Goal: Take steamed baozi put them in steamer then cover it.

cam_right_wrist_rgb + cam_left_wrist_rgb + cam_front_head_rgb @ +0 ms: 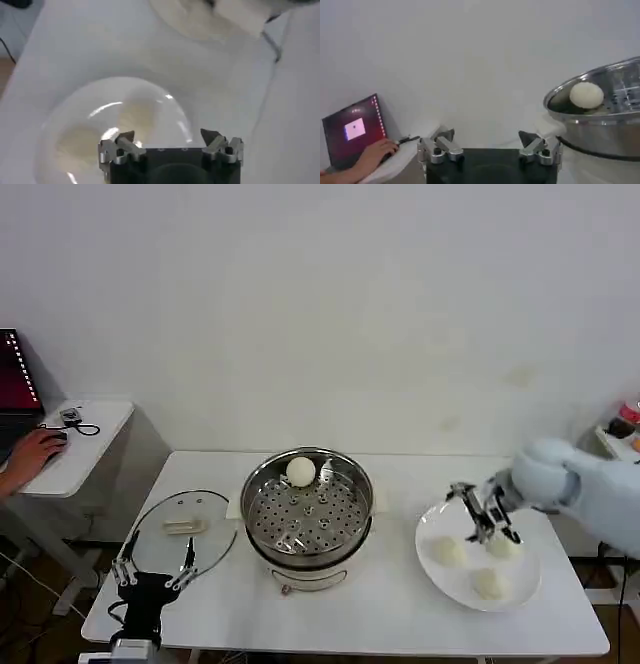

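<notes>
My right gripper (483, 514) hangs wide open, holding nothing, over the plate (445, 581); three baozi (447, 551) lie beneath, spread out. A fourth bun (301, 471) sits at twelve o'clock in the steamer (308, 506). My left gripper (153, 566) waits open by the lid (183, 531).

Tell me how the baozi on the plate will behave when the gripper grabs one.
The baozi look rounded and smooth, so one may roll or slide on the glossy plate if nudged. Being dough, it probably dents under a firm squeeze. The open right gripper hovers over them.
</notes>
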